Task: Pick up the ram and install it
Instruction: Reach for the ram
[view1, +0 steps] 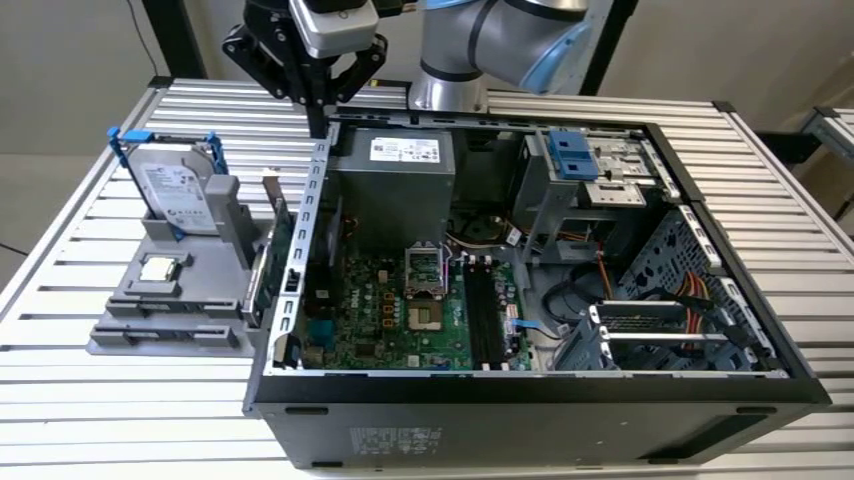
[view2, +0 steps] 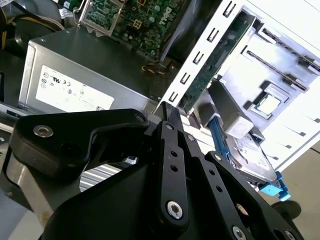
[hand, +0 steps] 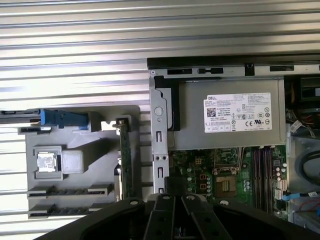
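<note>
Gripper (view1: 318, 122) is hovering above the case (view1: 534, 405) edge, fingers pinched together on nothing; ram (hand: 125, 156) is standing on edge in the grey holder (hand: 90, 131) beside the case.

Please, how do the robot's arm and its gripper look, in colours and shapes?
The arm has rounded silver-grey segments with light blue joint caps. The gripper is black: flat linkage bars joined by round silver pins, as the second wrist view shows, narrowing toward the tip, under a pale grey body.
</note>
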